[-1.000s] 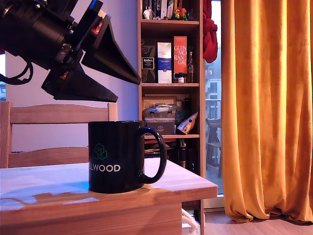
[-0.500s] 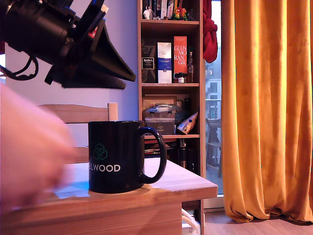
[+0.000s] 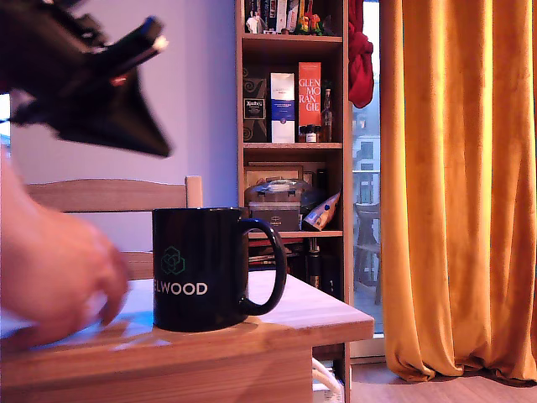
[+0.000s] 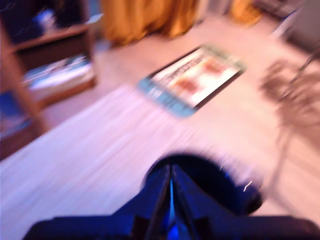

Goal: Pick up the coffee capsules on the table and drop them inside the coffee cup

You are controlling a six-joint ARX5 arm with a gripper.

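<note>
One pincer (image 3: 155, 138) is in view, raised in the air and blurred in both views. In the wrist view its two dark fingers (image 4: 155, 195) lie pressed together with only a thin blue sliver showing between them; whether that sliver is a capsule cannot be told. The jaws read as closed or very nearly so.

Below the pincer and toward the exterior view's right stands the coffee cup (image 3: 201, 269), upright on the table (image 3: 285, 323), its handle pointing to the exterior view's right. In the wrist view the cup's dark rim (image 4: 220, 175) appears directly beyond the fingertips, and the pincer sits higher up and to the exterior view's left of it, clear of contact.

Below the pincer on the exterior view's left, a person's hand (image 3: 54, 269) rests low over the tabletop, blurred, just beside the cup. No capsule can be made out on the table.

Behind the cup: a wooden chair (image 3: 109, 195), a bookshelf (image 3: 292, 126) and an orange curtain (image 3: 457, 185).
</note>
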